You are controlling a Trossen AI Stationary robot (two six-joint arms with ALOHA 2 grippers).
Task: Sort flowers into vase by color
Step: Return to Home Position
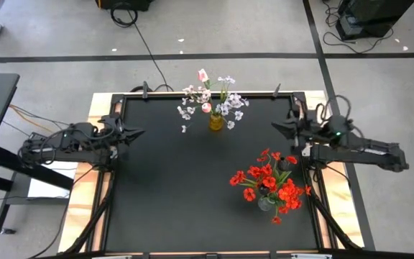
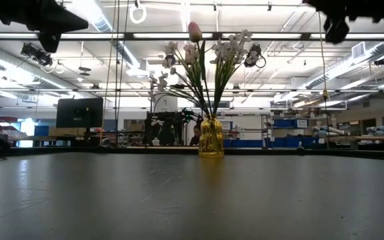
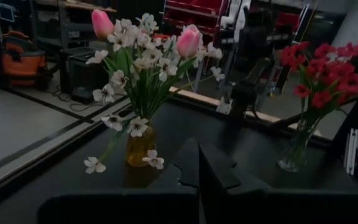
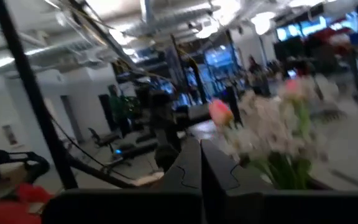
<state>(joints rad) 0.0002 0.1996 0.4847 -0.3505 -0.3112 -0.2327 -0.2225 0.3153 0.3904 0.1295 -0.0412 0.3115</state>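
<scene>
Lab hall: ceiling lights (image 2: 179, 37), monitor (image 2: 79, 112)

The left arm (image 1: 63, 146) at nine o'clock of the desk (image 1: 185, 208) and the right arm (image 1: 358, 150) at three o'clock are matte black with chunky joints, carry looped black cables (image 1: 335, 106), and end in flat dark jaws with stepped, notched edges.

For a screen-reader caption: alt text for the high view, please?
A yellow vase holding white and pink flowers stands near the black table's far edge; red flowers fill a clear vase toward the right side. The left gripper and right gripper, both shut, sit at opposite sides.
</scene>
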